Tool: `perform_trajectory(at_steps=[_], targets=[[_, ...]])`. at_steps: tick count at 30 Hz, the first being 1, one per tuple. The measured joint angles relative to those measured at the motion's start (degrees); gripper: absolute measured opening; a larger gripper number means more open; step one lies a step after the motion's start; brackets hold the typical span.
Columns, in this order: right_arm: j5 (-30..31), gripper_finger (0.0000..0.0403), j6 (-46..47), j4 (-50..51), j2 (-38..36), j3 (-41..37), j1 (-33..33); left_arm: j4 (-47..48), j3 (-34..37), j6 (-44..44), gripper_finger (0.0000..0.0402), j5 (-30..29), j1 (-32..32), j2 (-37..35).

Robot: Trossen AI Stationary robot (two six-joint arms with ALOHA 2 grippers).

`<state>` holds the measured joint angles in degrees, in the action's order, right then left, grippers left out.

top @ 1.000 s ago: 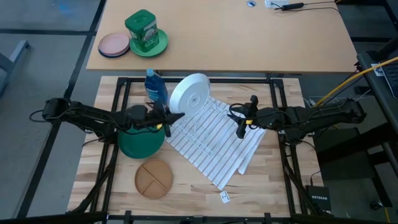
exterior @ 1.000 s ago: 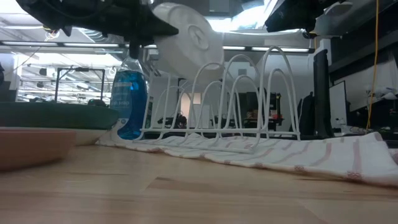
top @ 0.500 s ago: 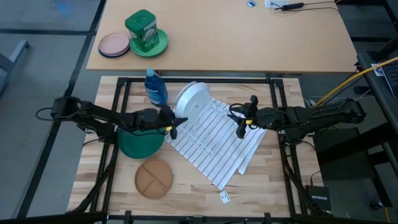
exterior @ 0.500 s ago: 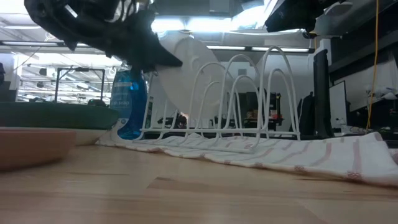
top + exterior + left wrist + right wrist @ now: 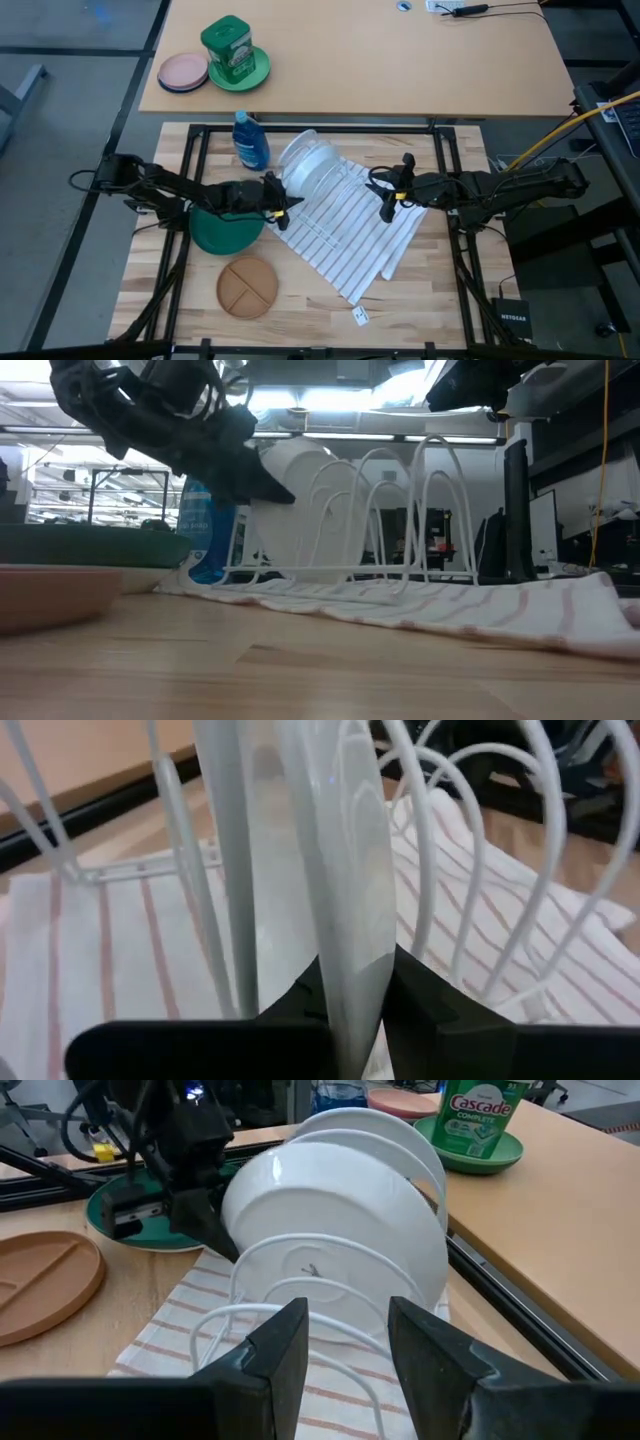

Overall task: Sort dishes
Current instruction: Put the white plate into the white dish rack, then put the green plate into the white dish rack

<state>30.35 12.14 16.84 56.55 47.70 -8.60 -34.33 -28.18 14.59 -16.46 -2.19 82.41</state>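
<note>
While seating: left claw (image 5: 281, 207) pinches white plate (image 5: 335, 1230) upright in wire rack (image 5: 335, 205)
right claw (image 5: 388, 205): spread, idle above towel
risk: early release, plate tips off slot

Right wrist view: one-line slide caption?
Left gripper holds a white plate on edge in the wire dish rack.

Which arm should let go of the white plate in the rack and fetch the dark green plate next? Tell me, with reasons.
Left. The left gripper is shut on the white plate in the rack, and the dark green plate lies directly beneath that arm. The right gripper hangs open across the rack.
</note>
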Motion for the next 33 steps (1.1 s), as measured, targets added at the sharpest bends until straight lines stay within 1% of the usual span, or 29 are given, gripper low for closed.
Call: perform_trajectory(at_steps=[2,7,11,17,33], targets=[[0.00,0.0143,0.01,0.00,0.00,0.00,0.00,-0.24,0.02,0.21,0.0036,-0.62,-0.07,0.01],[0.00,0.0143,0.01,0.04,0.00,0.00,0.00,-1.84,-0.15,-0.24,0.0092,-0.97,0.00,-0.18],[0.00,0.0143,0.01,0.06,-0.02,0.00,-0.02,-1.54,-0.11,0.95,0.0114,-0.60,0.08,-0.17],[0.00,0.0143,0.00,0.00,-0.02,0.00,0.00,-1.46,-0.07,4.04,0.0118,-0.49,0.33,-0.87],[0.00,0.0143,0.02,0.00,-0.01,0.00,-0.01,-2.51,0.00,3.27,0.0120,-0.29,1.13,-6.22]])
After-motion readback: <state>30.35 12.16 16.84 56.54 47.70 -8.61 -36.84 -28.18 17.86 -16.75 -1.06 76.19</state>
